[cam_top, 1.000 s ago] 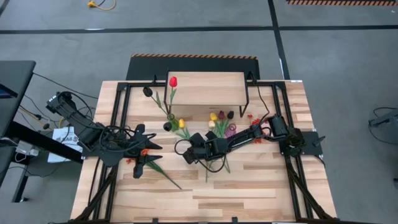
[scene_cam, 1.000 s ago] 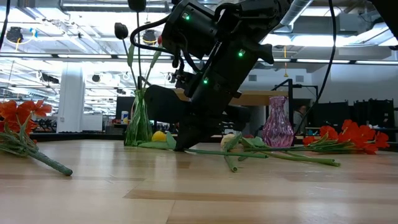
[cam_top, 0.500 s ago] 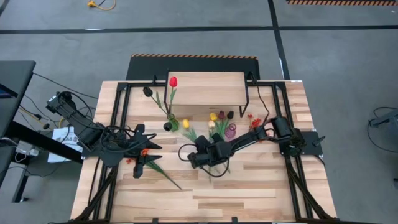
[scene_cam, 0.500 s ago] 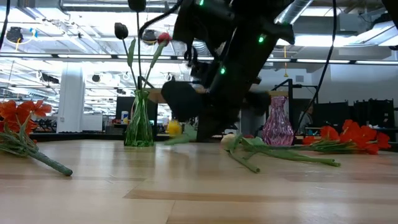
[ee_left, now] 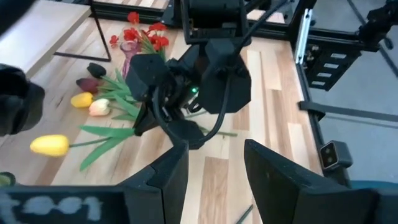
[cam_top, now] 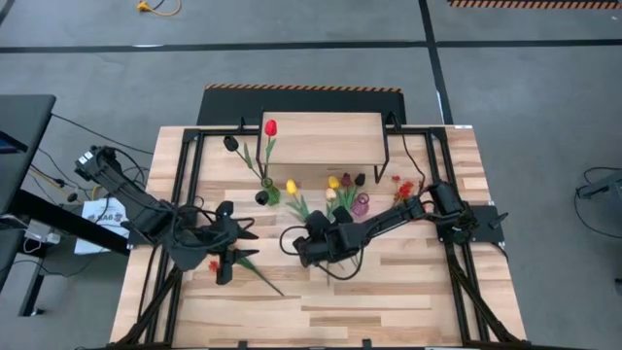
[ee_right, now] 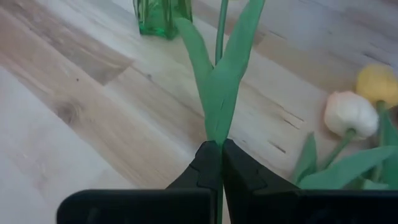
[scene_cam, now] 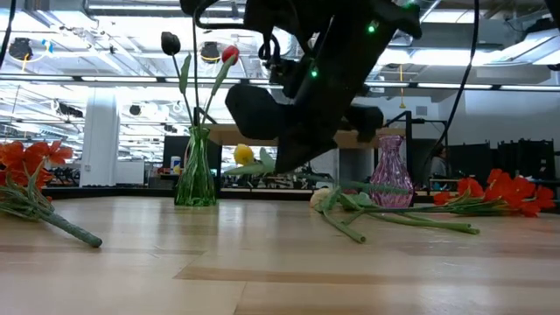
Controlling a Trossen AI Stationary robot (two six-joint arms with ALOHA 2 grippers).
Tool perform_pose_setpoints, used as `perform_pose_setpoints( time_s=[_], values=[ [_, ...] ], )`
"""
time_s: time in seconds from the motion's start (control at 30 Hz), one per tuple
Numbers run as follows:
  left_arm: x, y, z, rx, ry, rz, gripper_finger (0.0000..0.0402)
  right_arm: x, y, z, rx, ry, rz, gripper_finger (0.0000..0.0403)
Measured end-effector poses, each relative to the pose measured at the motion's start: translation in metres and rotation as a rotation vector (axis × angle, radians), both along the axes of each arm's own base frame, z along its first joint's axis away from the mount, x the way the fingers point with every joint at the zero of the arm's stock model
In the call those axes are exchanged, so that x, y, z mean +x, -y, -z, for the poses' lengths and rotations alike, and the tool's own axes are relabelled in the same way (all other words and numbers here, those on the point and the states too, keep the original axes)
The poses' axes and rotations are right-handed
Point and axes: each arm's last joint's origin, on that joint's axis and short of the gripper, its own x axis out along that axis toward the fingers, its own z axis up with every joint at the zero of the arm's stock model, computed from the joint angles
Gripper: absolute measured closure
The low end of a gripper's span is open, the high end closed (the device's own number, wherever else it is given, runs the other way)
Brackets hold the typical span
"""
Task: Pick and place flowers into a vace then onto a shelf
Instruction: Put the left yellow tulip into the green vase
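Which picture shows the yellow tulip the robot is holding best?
The left wrist view: the whole yellow tulip shows, bloom to stem, held by the right gripper. High and low views show a small bloom; the right wrist view shows only leaves.

Light wood slatted desk (cam_top: 389,301) with black rails along both sides. Toward the back, a low riser shelf (cam_top: 326,136) with pale plank top and thin black legs. In front of it: green glass vase (scene_cam: 196,179), pink glass vase (scene_cam: 389,183), loose tulips (cam_top: 342,185). At each side, red-orange blossom sprays (scene_cam: 26,171).
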Motion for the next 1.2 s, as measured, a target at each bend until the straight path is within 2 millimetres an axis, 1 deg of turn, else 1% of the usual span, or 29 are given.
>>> perform_pose_setpoints(
  time_s=[0.13, 0.3, 0.57, 0.73, 0.9, 1.07, 1.2],
  values=[
    [-0.004, -0.002, -0.005, -0.025, 0.023, 0.013, 0.0257, 0.002, -0.007, -0.012, -0.008, -0.011, -0.01, 0.0403],
    [-0.015, -0.003, -0.015, -0.063, 0.071, 0.037, 0.0257, -0.003, -0.017, -0.024, -0.037, -0.058, 0.0, 0.0403],
    [-0.026, 0.008, -0.029, -0.112, 0.205, 0.038, 0.0257, -0.028, -0.043, -0.053, -0.114, -0.134, 0.074, 0.0403],
    [-0.031, 0.015, -0.033, -0.098, 0.251, 0.043, 0.0257, -0.043, -0.07, -0.073, -0.148, -0.112, 0.06, 0.0403],
    [-0.034, 0.017, -0.033, -0.079, 0.26, 0.033, 0.0257, -0.051, -0.098, -0.093, -0.149, -0.05, -0.013, 0.0403],
    [-0.035, 0.018, -0.033, -0.077, 0.261, 0.033, 0.0257, -0.06, -0.131, -0.109, -0.133, -0.008, -0.153, 0.0403],
    [-0.035, 0.017, -0.033, -0.07, 0.261, 0.035, 0.0257, -0.064, -0.158, -0.115, -0.151, -0.006, -0.342, 0.0403]
  ],
)
